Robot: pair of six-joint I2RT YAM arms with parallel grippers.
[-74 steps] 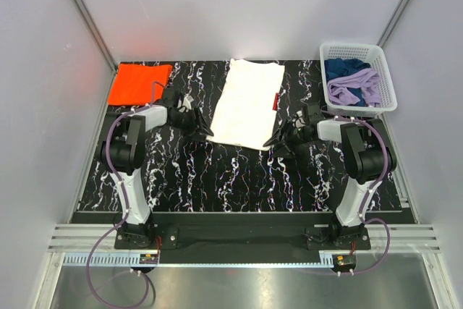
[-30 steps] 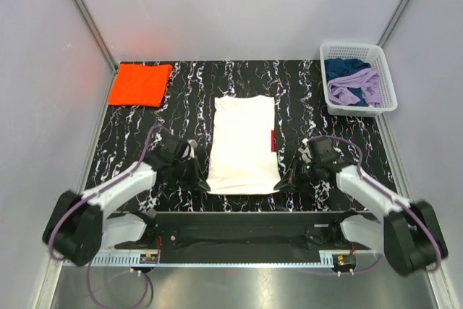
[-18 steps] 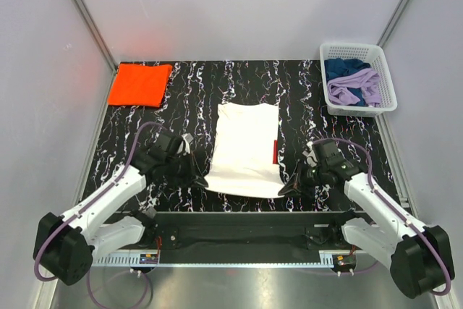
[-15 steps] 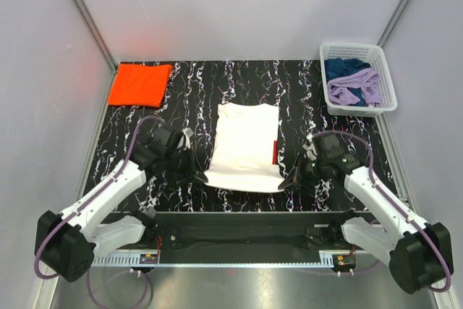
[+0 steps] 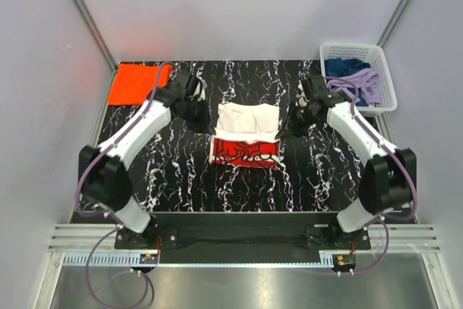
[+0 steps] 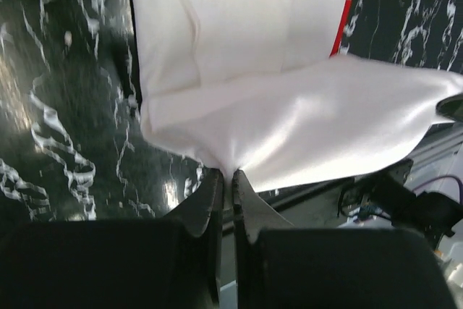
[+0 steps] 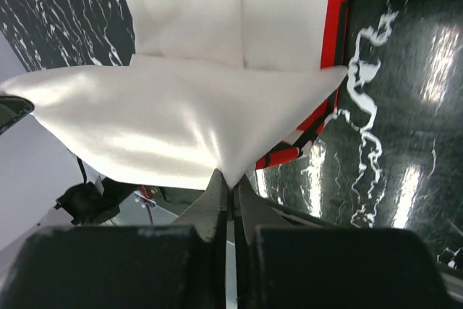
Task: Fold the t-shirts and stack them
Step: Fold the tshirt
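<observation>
The white t-shirt [image 5: 248, 118] lies mid-table, its near hem lifted and stretched taut between both grippers. Below the raised flap its red printed graphic [image 5: 246, 153] faces up on the black marbled table [image 5: 181, 179]. My left gripper [image 5: 205, 121] is shut on the hem's left corner [image 6: 226, 168], the cloth [image 6: 289, 121] fanning out from the jaws. On the right corner my right gripper [image 5: 288, 126] is shut as well, pinching white cloth [image 7: 181, 121] above a strip of red print [image 7: 304, 132]. The folded orange t-shirt [image 5: 137, 83] rests at the far left corner, untouched.
A white basket [image 5: 383, 81] holding blue and lilac cloths stands at the far right, close behind the right arm's forearm. Grey walls enclose the table on three sides. The arm bases sit along the near rail [image 5: 239, 233].
Both grippers have swung from the near edge toward the far side, carrying the white t-shirt's near hem up and over. The red graphic, hidden before, now shows.
</observation>
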